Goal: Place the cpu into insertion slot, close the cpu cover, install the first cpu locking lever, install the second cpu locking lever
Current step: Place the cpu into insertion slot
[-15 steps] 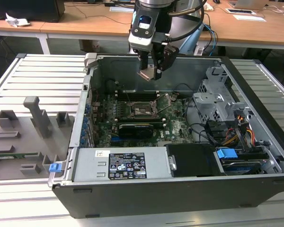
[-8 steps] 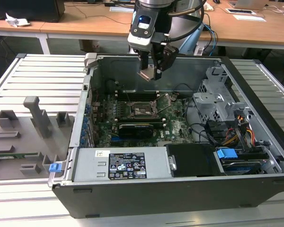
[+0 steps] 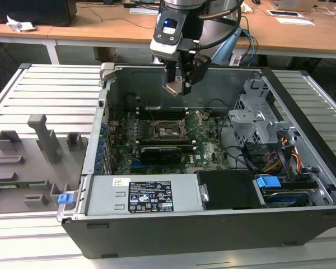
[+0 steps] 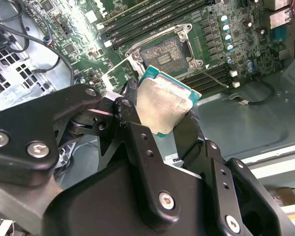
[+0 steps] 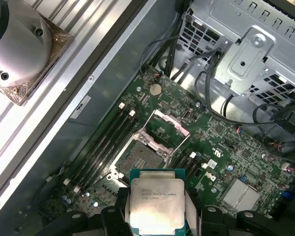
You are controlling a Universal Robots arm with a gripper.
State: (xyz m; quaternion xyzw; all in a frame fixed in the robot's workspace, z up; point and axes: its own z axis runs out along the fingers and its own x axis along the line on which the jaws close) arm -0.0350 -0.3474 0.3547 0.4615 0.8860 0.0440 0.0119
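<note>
Upper centre of the exterior view, gripper (image 3: pixel 178 85) hanging over the open computer case (image 3: pixel 213 232), pinching the cpu (image 5: pixel 156 204), insertion slot (image 5: pixel 140 158) lying uncovered on the board (image 5: pixel 221 142) inside, cpu cover (image 5: pixel 168 129) standing flipped up, case sitting on a slatted table (image 3: pixel 50 89), desks (image 3: pixel 101 28) running behind.

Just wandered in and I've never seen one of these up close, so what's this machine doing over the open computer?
A robot arm's gripper is holding the cpu, a small silvery chip, in the air above an open computer case. Below it, on the green board, the insertion slot sits bare, with the cpu cover tipped up and open beside it. So the chip is not in its slot yet, and the cover is not closed.
</note>
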